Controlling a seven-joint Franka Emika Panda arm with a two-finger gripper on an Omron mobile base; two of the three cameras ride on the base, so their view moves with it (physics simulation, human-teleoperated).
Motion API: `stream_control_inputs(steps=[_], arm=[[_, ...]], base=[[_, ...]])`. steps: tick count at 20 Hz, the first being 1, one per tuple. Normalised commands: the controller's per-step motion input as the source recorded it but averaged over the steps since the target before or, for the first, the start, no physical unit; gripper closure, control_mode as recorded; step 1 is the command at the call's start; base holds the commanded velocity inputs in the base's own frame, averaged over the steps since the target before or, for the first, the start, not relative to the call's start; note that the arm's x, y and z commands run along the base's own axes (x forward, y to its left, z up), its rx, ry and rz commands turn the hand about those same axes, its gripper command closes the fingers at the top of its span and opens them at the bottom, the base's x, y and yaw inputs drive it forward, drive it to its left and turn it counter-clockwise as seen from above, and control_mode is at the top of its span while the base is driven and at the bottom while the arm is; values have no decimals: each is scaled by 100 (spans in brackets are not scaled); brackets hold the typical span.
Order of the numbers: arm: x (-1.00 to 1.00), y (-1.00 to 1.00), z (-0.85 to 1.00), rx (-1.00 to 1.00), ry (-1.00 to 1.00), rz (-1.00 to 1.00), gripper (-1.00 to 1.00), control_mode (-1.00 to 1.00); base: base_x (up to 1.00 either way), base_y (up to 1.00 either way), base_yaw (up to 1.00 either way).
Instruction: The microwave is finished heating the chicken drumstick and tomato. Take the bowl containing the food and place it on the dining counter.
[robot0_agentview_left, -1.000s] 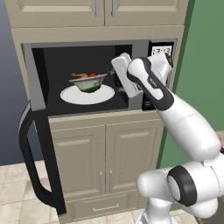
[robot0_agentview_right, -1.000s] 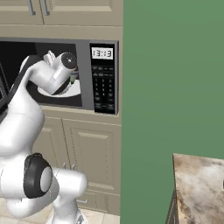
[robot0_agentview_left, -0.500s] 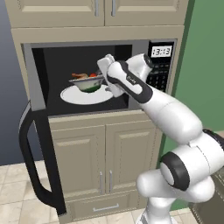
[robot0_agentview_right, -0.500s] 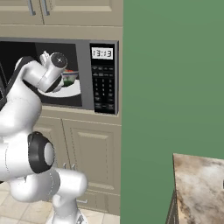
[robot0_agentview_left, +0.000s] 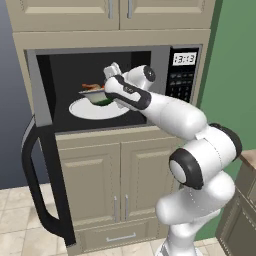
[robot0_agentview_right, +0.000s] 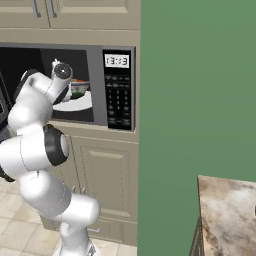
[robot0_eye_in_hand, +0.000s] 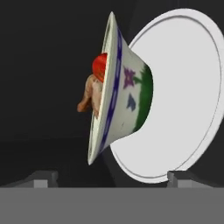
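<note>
The microwave (robot0_agentview_left: 182, 75) stands with its door swung out to the left. Inside, the bowl (robot0_agentview_left: 93, 95) sits on a flat white plate (robot0_agentview_left: 85, 111). The hand view is rolled sideways and shows the bowl (robot0_eye_in_hand: 124, 103) with the red tomato (robot0_eye_in_hand: 99, 65) and the brown chicken drumstick (robot0_eye_in_hand: 89, 98) in it. My gripper (robot0_agentview_left: 106, 84) reaches into the cavity at the bowl's right side. In the hand view, the gripper (robot0_eye_in_hand: 111, 179) is open, and the bowl's rim lies in line with the gap, just ahead of the fingertips (robot0_eye_in_hand: 41, 179). The dining counter (robot0_agentview_right: 227, 215) shows at the lower right.
The open microwave door (robot0_agentview_left: 42, 150) with its long black handle juts out at the left. Beige cabinets (robot0_agentview_left: 120, 180) sit below and above the microwave. A green wall (robot0_agentview_right: 200, 90) stands to the right, between microwave and counter.
My arm has swung left and deeper into the microwave, bringing the open gripper from the right edge of the cavity up to the bowl. Bowl and plate have not moved.
</note>
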Motion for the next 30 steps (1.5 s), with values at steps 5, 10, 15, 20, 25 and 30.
stream_control_inputs(steps=[5,10,15,20,25,30], arm=[[53,4,0,0,5,-6,-100,-100],[50,0,-6,0,8,-2,-100,-100],[46,0,-8,0,9,-1,-100,-100],[26,0,-27,-3,13,0,-100,-100],[4,0,-45,-4,12,0,100,-100],[-30,-9,-61,-2,2,0,100,-100]], base=[[0,0,0],[0,0,0],[0,0,0],[0,0,0],[0,0,0],[0,0,0]])
